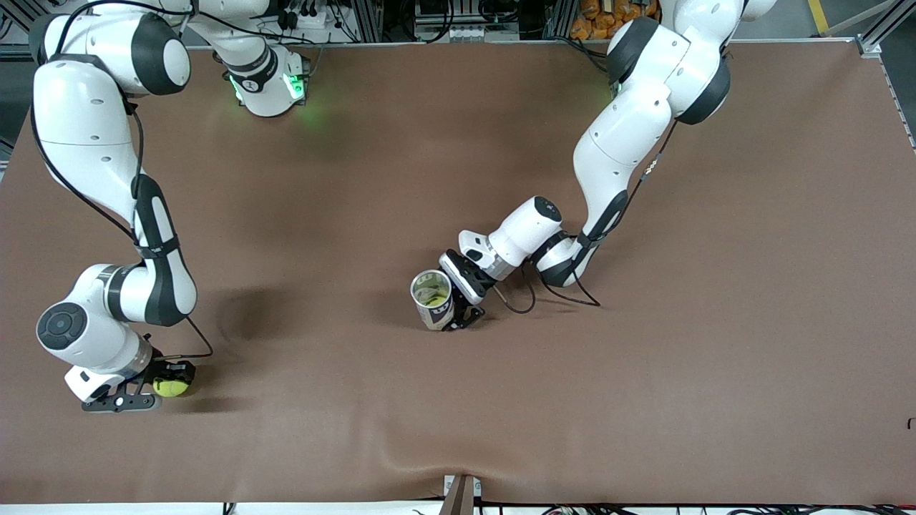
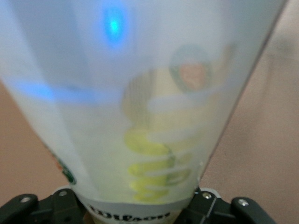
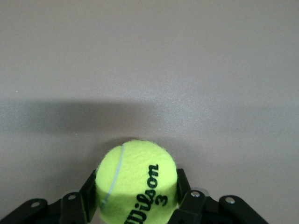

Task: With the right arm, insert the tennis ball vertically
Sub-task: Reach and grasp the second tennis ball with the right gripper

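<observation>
The right pincer [image 3: 135,205] has closed on the tennis ball [image 3: 136,179] low on the table [image 1: 458,143] at the right arm's end, while the left pincer [image 1: 458,304] grips the seemingly upright can [image 1: 432,297] mid-table, mouth up, steadying it for a vertical drop.

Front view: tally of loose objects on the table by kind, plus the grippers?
Yellow-green felt tennis ball: 1, in the right gripper
Clear plastic ball can, upright: 1, in the left gripper
Black two-finger grippers: 2
Total: 4
</observation>
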### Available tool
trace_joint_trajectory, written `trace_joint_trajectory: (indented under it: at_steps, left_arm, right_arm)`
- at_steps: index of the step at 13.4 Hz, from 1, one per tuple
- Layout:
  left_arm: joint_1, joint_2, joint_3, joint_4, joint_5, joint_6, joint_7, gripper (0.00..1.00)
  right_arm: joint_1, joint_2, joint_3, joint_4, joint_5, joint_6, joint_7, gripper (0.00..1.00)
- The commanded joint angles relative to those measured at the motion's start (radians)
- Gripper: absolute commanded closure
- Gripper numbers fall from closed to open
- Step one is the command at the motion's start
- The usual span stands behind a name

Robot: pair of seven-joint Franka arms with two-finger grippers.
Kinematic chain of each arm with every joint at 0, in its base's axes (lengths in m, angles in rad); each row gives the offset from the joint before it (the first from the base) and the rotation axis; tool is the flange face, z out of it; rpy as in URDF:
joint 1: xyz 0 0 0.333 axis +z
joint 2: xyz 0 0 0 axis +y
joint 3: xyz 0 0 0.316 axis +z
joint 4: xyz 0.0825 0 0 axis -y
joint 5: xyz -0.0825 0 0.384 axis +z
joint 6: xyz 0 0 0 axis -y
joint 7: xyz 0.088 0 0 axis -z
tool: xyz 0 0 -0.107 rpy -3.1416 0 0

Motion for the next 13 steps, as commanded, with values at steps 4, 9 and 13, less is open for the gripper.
trace_joint_trajectory:
  at_steps: [4, 9, 13]
  left_arm:
    - [-0.016, 0.020, 0.014, 0.013, 0.014, 0.000, -0.004, 0.22]
    - [-0.016, 0.020, 0.016, 0.013, 0.014, 0.000, -0.004, 0.22]
    - [-0.016, 0.020, 0.014, 0.013, 0.013, 0.000, -0.004, 0.22]
  right_arm:
    - [0.016, -0.068, 0.042, 0.008, 0.006, -0.044, 0.005, 0.65]
    - [0.144, -0.253, 0.090, 0.008, 0.031, -0.361, 0.325, 0.65]
    - [0.258, -0.309, 0.188, 0.011, 0.068, -0.429, 0.722, 0.65]
